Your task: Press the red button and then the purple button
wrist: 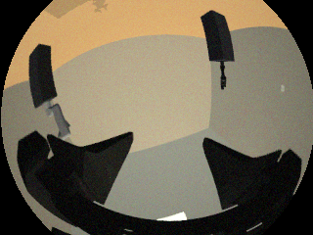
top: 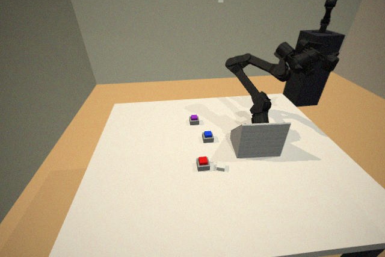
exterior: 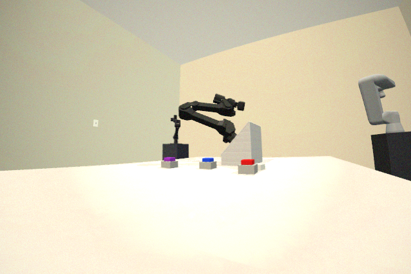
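Hanging wide open and empty, gripper (wrist: 164, 164) sits well apart from red button (top: 203, 160).

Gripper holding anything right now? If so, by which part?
Nothing is held. The black parallel-jaw gripper stands wide open with only wall and ceiling showing between its fingers.

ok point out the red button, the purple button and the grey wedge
red button (top: 203, 160), top view, on its red cap
purple button (top: 194, 117), top view, on its purple cap
grey wedge (top: 261, 143), top view, on its front face
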Robot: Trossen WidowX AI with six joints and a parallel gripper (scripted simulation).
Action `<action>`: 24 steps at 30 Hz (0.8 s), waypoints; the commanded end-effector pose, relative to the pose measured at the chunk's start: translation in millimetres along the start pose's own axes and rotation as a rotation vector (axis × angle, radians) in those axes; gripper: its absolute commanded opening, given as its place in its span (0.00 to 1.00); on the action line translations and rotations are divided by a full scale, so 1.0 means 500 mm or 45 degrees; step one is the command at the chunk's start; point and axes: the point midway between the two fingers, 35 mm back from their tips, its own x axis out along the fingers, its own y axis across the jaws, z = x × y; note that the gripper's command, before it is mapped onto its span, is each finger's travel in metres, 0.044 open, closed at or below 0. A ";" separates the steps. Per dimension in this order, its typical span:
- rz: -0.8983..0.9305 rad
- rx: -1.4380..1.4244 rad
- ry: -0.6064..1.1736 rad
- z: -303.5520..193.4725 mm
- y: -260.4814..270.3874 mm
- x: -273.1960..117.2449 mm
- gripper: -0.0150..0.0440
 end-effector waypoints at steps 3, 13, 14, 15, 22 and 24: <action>0.152 0.206 0.139 -0.060 0.063 -0.009 0.93; 0.644 1.192 1.150 -0.321 0.360 -0.241 0.93; 0.663 1.272 1.264 -0.337 0.382 -0.276 0.93; 0.676 1.349 1.381 -0.351 0.402 -0.312 0.93; 0.621 1.802 2.277 -0.388 0.493 -0.599 0.93; 0.555 1.893 2.553 -0.379 0.503 -0.684 0.93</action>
